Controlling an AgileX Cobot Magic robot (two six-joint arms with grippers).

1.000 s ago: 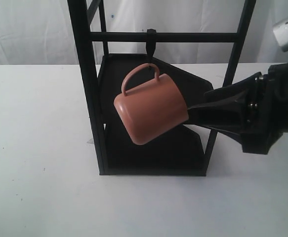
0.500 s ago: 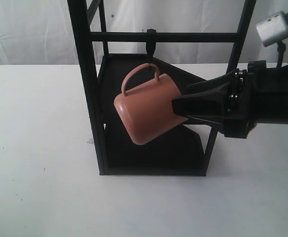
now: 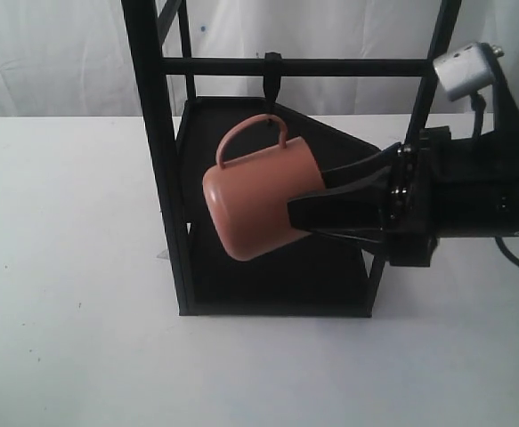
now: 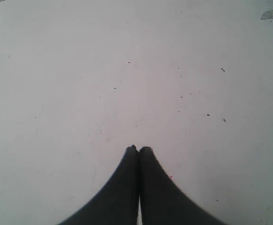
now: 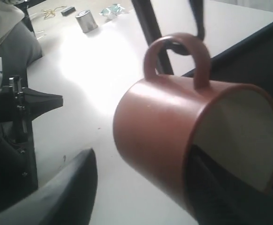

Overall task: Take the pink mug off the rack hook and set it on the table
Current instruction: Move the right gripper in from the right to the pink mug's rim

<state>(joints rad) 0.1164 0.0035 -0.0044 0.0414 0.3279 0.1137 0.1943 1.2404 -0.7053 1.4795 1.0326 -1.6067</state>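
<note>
The pink mug [image 3: 259, 200] hangs tilted by its loop handle from the rack hook [image 3: 272, 84] under the crossbar of the black rack [image 3: 157, 160], its mouth turned toward the right arm. My right gripper [image 3: 308, 200] is open and straddles the mug's wall. In the right wrist view one finger [image 5: 211, 187] is inside the mug [image 5: 159, 126] and the other finger [image 5: 75, 187] stands well outside it. My left gripper [image 4: 138, 149] is shut and empty above the white table [image 4: 127, 70]; the exterior view does not show it.
The rack's dark angular shelves [image 3: 330, 142] sit right behind and under the mug. A silver camera [image 3: 462, 69] rides on the right arm. Far off on the table lie a small metal can [image 5: 85, 20] and a foil packet [image 5: 112, 10].
My right gripper has moved left from beside the mug until its fingers straddle the mug's wall. The mug has shifted slightly left on the hook.
</note>
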